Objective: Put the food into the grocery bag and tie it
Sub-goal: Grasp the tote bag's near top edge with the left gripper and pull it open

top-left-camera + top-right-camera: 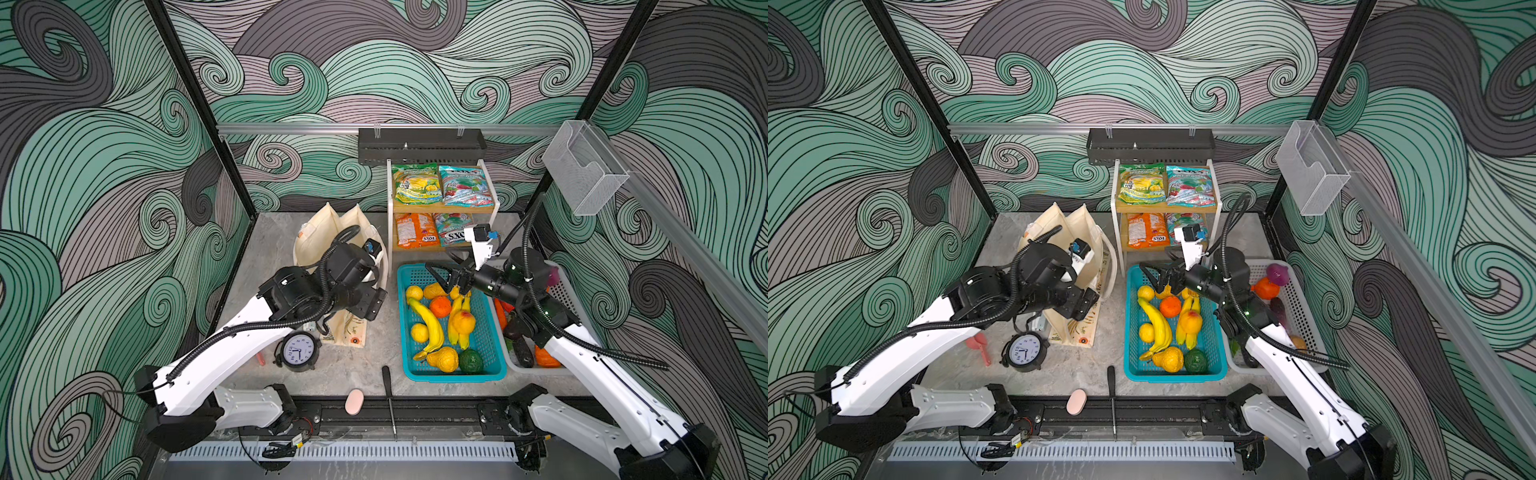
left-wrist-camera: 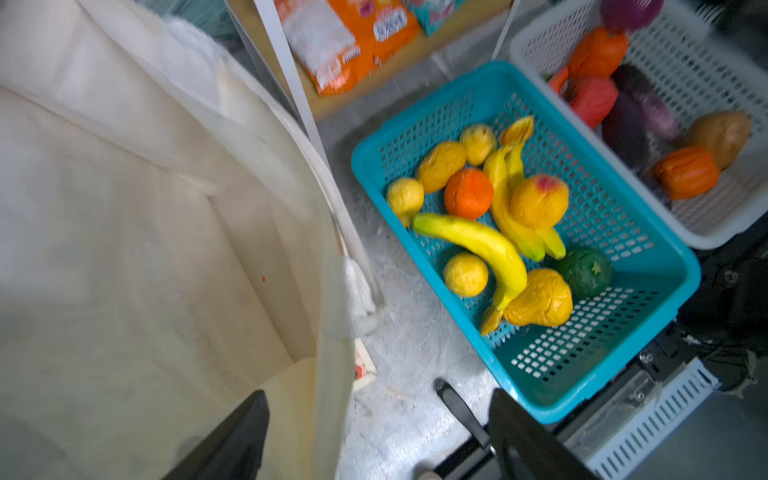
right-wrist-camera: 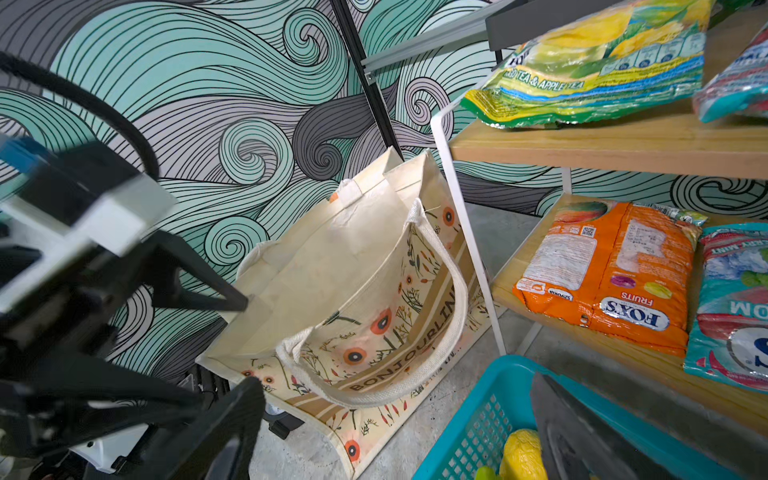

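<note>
The grocery bag (image 3: pixel 332 266), stiff cream canvas with a woven white strap, stands open just left of the perforated teal basket (image 1: pixel 453 375). Wrinkled, waxy food fills that basket: a curved banana (image 2: pixel 469 245), an orange (image 2: pixel 468 199) and a peach (image 2: pixel 539 200). The left gripper (image 2: pixel 378 395) is spread and empty, with one finger over the bag's inside. Its arm hides much of the bag in both top views. The right gripper (image 1: pixel 442 271), also spread and empty, hovers over the basket's far end. Glossy snack packets (image 1: pixel 417 185) lie shelved beyond.
</note>
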Action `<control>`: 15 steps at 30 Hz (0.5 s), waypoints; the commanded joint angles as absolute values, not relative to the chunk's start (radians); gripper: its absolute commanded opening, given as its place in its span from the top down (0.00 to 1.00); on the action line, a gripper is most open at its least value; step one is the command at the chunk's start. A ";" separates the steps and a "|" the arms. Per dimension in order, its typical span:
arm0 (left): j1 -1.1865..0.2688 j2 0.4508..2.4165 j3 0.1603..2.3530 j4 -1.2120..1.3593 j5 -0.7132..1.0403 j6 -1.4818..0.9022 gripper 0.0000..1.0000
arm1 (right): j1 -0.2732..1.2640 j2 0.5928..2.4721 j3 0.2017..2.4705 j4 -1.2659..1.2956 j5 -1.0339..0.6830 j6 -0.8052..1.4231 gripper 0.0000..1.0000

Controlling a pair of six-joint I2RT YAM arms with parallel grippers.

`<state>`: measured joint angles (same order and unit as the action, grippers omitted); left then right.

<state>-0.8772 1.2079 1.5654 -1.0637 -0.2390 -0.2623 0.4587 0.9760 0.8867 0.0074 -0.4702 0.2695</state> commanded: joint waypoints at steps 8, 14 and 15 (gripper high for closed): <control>-0.243 1.135 1.578 -1.050 -0.035 -0.302 0.13 | 0.460 0.973 0.922 -0.025 -0.445 0.243 0.00; -0.113 1.240 1.504 -0.966 0.049 -0.308 0.12 | 0.460 0.990 0.907 -0.024 -0.466 0.238 0.00; -0.110 1.258 1.500 -0.954 0.040 -0.311 0.12 | 0.460 0.988 0.907 -0.028 -0.467 0.232 0.00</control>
<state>-0.1204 1.2091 1.5097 -0.9989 -0.0093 -0.3004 0.4587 0.9852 0.8989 -0.0254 -0.4610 0.2581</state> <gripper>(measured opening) 0.882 0.996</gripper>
